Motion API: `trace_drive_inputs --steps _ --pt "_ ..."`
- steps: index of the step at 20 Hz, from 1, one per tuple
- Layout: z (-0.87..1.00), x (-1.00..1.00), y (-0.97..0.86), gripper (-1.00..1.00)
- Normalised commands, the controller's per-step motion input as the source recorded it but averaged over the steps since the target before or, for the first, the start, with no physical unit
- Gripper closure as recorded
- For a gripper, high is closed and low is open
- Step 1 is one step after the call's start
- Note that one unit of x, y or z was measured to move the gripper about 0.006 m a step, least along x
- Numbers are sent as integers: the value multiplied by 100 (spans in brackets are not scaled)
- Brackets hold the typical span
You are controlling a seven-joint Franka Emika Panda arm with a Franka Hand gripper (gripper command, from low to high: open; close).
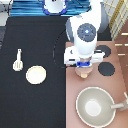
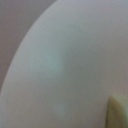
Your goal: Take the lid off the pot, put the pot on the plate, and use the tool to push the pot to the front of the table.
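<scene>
arm reaches down from exterior view's top, white wrist stacked straight above gripper [image 1: 83,70], hand pointing straight down, blue block just above the tip.

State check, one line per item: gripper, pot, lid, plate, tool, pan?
gripper: down over the pot on the stove counter.
pot: on the stove counter, mostly hidden under the gripper.
lid: cannot tell whether it is on the pot.
plate: bare, on the black table.
tool: flat on the table, untouched.
pan: none in view.
</scene>
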Motion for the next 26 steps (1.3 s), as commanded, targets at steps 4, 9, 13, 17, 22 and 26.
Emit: trace_drive_inputs --steps 4,9,13,17,22,26 --pt "17 -2 12 100" --pt "66 -45 28 100" --pt "86 -90 4 100" --pt "47 -100 -1 100" --pt "1 -100 -10 100" --pt "-46 -100 -25 100"
